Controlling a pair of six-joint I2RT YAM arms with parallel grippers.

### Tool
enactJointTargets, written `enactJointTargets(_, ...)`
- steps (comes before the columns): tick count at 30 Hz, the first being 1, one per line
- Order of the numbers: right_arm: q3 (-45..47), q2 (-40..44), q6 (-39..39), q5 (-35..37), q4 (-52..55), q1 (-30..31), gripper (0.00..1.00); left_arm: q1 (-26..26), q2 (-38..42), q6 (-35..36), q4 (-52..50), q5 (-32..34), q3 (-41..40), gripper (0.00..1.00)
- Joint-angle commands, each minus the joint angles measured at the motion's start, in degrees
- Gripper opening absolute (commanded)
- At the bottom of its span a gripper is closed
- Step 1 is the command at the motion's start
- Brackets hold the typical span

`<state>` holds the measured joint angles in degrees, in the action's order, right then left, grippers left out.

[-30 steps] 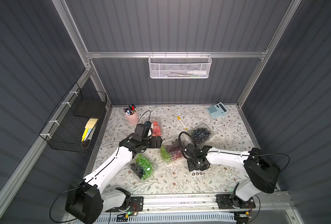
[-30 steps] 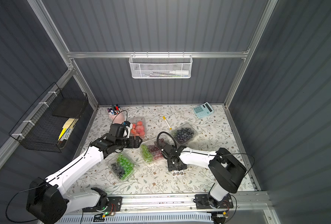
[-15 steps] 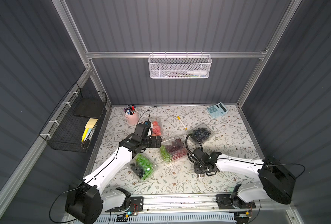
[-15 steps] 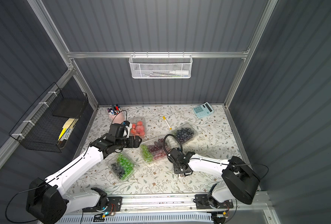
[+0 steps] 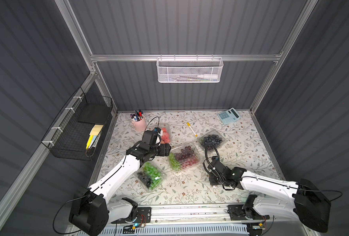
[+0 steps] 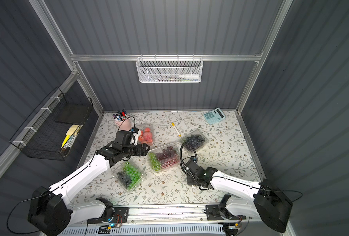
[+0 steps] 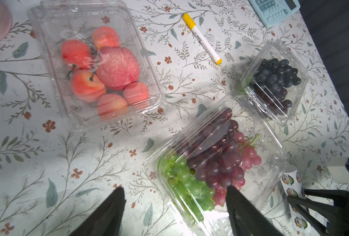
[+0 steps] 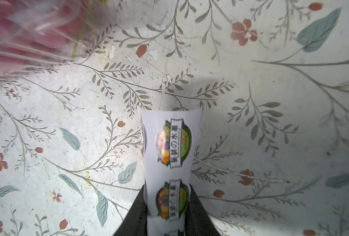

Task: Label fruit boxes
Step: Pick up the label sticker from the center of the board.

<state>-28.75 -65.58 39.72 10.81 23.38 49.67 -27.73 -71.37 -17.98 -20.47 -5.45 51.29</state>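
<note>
We take this to be the label pick-up step, since none of the fruit boxes shows a sticker that we can see. The right gripper has its jaws narrow, pinching the lower end of the sticker strip, which curls between them above the floral tablecloth. From this close view we cannot tell whether the strip is clear of the cloth.

The left gripper stands wide and empty over the green end of the red-and-green grape punnet, which lies mid-table between the two arms. The red fruit punnet and the blueberry punnet sit further back. The green-and-black grape punnet is near the front, beside the left arm.

Next, we judge, the strip must be lifted without creasing. Then one round sticker has to be peeled and pressed onto a lid, perhaps while the free gripper steadies the box.
</note>
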Motion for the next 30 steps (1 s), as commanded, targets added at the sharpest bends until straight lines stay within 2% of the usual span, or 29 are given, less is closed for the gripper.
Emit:
enactJointTargets(1, 1.02, 2.28, -1.29, 1.56, -1.09, 0.08, 0.30, -0.40, -1.05, 1.77, 3.80, -4.54, -1.22, 0.79)
enactJointTargets(6, 2.75, 7.26, -2.99, 1.42, -2.93, 0.08, 0.30, -0.40, -0.70, 2.80, 9.47, -9.95, -2.83, 0.78)
enactJointTargets(9, 3.26, 10.63, -5.03, 1.32, -3.67, 0.08, 0.30, -0.40, -0.35, 4.64, 13.84, -17.18, -4.00, 0.73)
enactJointTargets(18, 4.17, 21.01, -15.36, -1.83, -10.33, 0.08, 0.30, -1.79, -1.17, 7.69, 27.55, -30.96, -6.69, 0.74)
enactJointTargets(20, 4.61, 22.35, -17.80, -2.62, -13.42, 0.08, 0.30, -3.38, -1.49, 7.41, 31.86, -31.62, -7.60, 0.74)
enactJointTargets(22, 4.68, 23.11, -19.97, -3.66, -15.91, 0.08, 0.30, -5.75, -1.89, 7.74, 38.14, -32.71, -9.35, 0.68)
enactJointTargets(24, 4.50, 23.27, -21.97, -4.73, -18.03, 0.08, 0.30, -7.85, -2.39, 9.46, 41.54, -32.37, -10.28, 0.68)
enactJointTargets(30, 3.33, 21.28, -26.28, -6.87, -23.35, 0.08, 0.30, -11.61, -5.79, 12.53, 39.63, -32.87, -7.39, 0.65)
